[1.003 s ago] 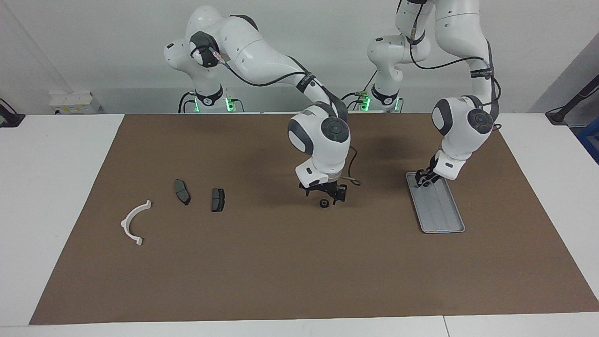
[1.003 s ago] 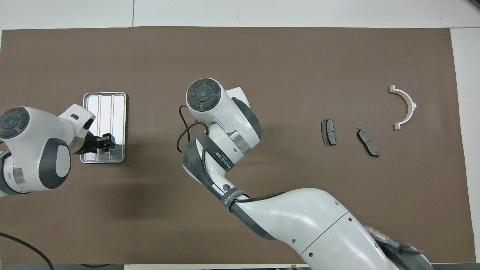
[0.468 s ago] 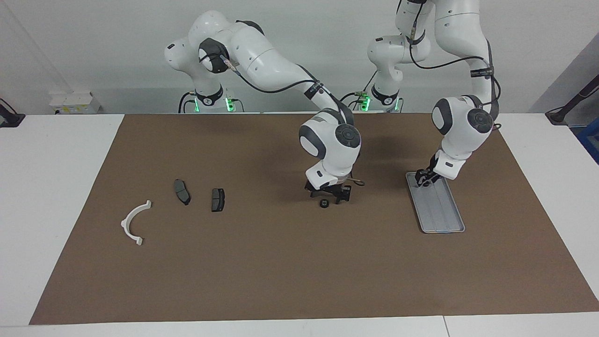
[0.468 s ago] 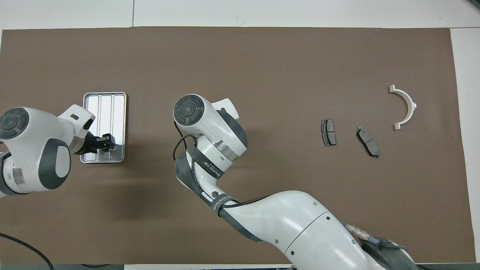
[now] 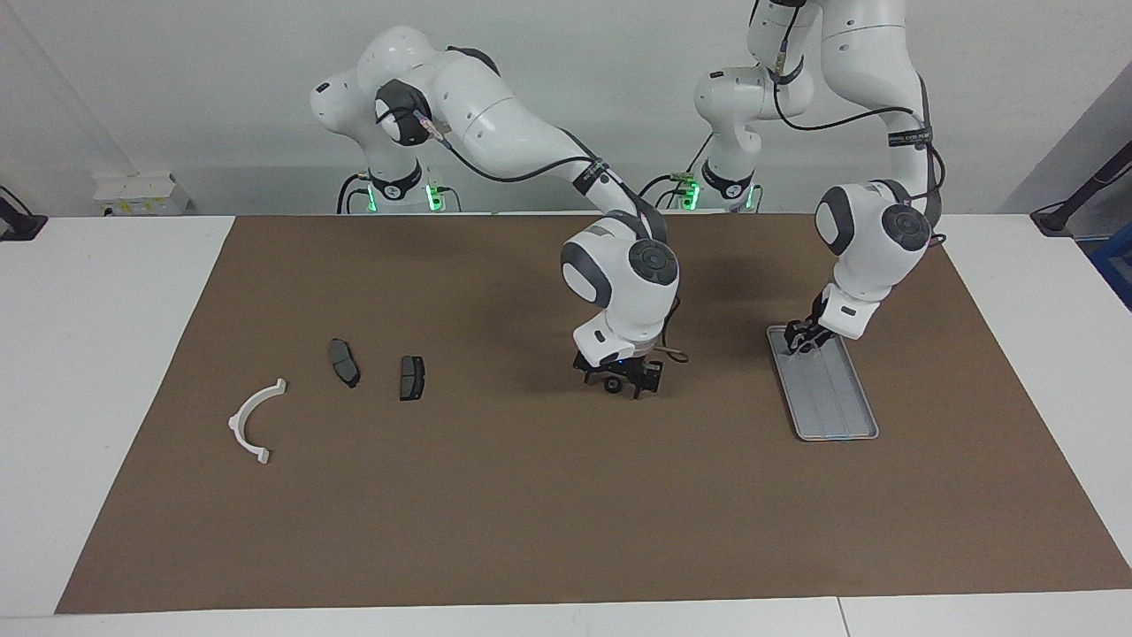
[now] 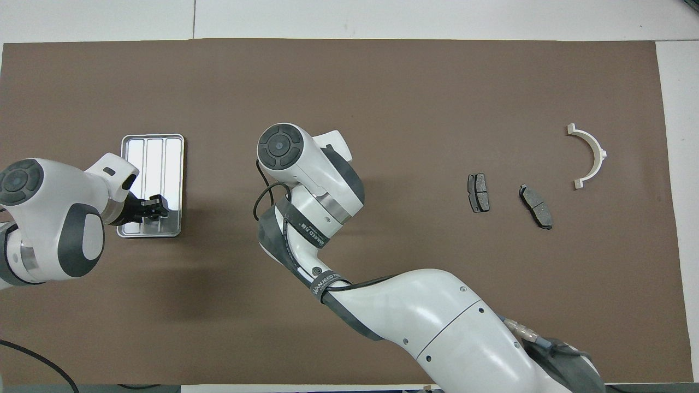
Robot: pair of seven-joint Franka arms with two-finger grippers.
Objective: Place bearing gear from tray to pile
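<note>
One camera sits high across the table, facing both robot bases and looking down over the whole brown rectangular mat. The second hangs above the robots' end, aimed steeply down and forward. Both share the mat, rotated half a turn between them.

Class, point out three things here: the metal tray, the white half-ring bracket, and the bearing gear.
tray [image 5: 836, 416], facing view, ribbed floor.
white half-ring bracket [image 5: 244, 411], facing view, middle of arc.
bearing gear [image 5: 612, 385], facing view, dark body.
</note>
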